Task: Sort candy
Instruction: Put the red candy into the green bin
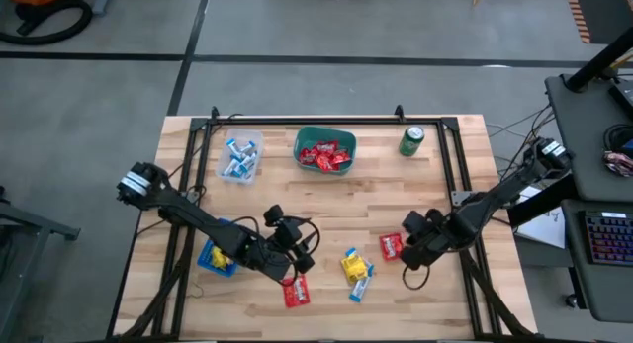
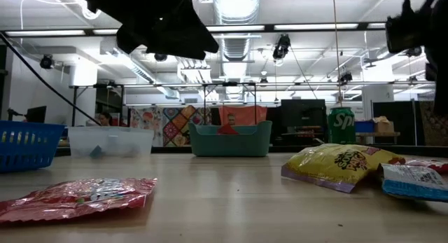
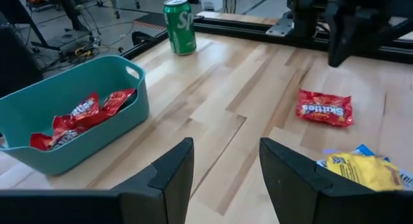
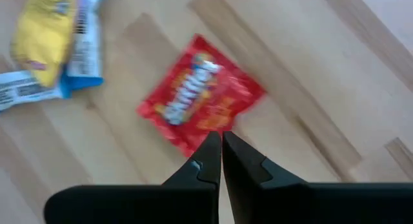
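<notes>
Left end effector [image 3: 222, 179] spread and empty above the worktop [image 1: 326, 195] near a red packet [image 1: 295, 292], right end effector [image 4: 221, 159] pressed together — over another red packet [image 4: 200, 102], yellow packet [image 1: 353, 265] between them, further red packets in the teal bin [image 1: 324, 149].

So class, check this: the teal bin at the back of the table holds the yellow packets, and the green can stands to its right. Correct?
Not quite. The teal bin holds red packets, not yellow ones; the high view and the left wrist view both show this. The yellow packets lie out on the table and in the blue basket. The green can does stand to the bin's right.
</notes>
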You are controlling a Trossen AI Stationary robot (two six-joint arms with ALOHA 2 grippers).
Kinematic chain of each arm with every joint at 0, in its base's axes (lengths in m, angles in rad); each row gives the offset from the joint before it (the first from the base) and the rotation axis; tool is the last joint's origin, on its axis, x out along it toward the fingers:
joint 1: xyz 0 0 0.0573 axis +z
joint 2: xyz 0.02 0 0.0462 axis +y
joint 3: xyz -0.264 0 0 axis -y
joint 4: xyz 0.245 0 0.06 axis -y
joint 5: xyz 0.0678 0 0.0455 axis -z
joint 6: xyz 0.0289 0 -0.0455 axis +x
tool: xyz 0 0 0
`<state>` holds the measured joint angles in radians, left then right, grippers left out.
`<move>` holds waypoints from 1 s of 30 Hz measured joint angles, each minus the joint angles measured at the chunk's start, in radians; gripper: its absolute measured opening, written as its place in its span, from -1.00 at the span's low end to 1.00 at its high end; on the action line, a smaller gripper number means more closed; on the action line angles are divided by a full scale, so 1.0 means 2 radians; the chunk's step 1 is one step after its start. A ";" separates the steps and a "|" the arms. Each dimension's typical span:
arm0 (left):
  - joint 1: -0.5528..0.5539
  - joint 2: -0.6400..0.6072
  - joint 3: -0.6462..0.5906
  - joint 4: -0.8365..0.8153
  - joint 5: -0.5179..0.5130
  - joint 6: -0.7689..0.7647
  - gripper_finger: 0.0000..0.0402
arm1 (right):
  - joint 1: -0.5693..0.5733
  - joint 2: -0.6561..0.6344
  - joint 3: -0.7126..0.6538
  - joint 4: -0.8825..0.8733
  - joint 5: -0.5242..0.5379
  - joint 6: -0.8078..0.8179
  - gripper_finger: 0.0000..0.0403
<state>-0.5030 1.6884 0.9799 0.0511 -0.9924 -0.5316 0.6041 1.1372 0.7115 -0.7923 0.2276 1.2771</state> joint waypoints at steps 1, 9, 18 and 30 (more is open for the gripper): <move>0.000 0.002 0.002 -0.001 0.000 0.000 -0.20 | 0.000 -0.012 -0.015 0.008 0.000 0.010 -0.95; 0.000 0.043 0.018 0.052 0.005 0.015 -0.24 | 0.000 -0.087 -0.139 0.180 -0.026 0.068 -0.87; 0.002 0.105 0.088 0.075 0.003 0.076 -0.54 | 0.000 -0.050 -0.201 0.295 -0.030 0.081 -0.76; 0.007 0.127 0.125 0.071 0.023 0.130 -0.83 | -0.015 0.004 -0.189 0.537 0.145 -0.097 -0.76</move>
<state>-0.4896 1.9423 1.2289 0.1932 -0.9462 -0.2718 0.5738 1.1459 0.3341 0.2826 0.5174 1.0839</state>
